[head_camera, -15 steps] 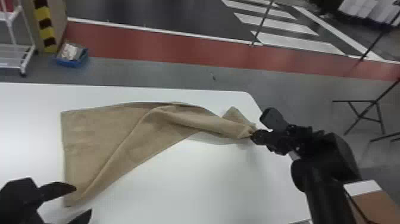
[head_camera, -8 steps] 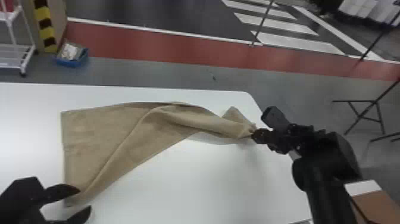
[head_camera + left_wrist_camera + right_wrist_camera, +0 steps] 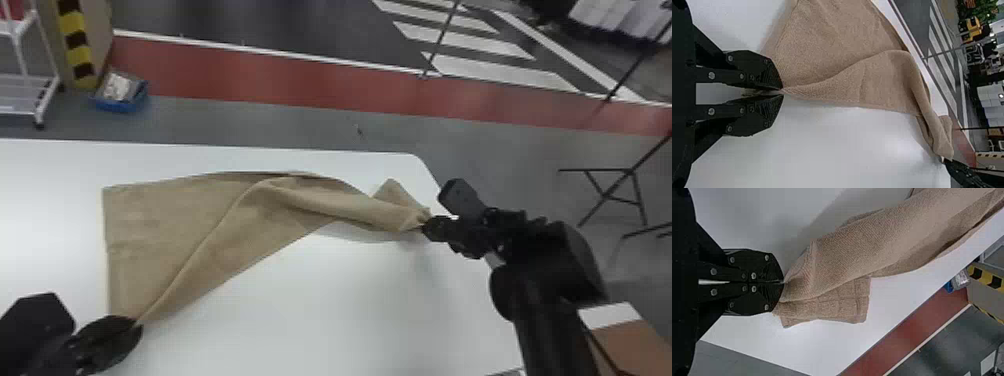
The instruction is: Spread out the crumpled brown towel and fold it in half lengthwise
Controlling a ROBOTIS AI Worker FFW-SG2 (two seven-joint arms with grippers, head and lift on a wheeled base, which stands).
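Note:
In the head view my left gripper (image 3: 138, 325) is at the near left corner of the brown towel (image 3: 200, 225), and my right gripper (image 3: 425, 227) is at its bunched right end. The towel lies flat at the left and narrows into twisted folds toward the right, with a small flap sticking up behind that end. The left wrist view has my left gripper (image 3: 782, 91) shut on a corner of the towel (image 3: 840, 47). Seen in the right wrist view, my right gripper (image 3: 784, 282) is shut on the gathered towel (image 3: 860, 250).
Under the towel is a white table (image 3: 325, 300), its far right corner rounded near my right arm. Beyond it on the floor are a blue bin (image 3: 120, 95) and a white rack (image 3: 30, 80). A brown box (image 3: 625, 340) stands at the lower right.
The left gripper was open beside the near left corner and is now shut on it, having moved slightly. The right gripper has kept its place with its hold on the towel.

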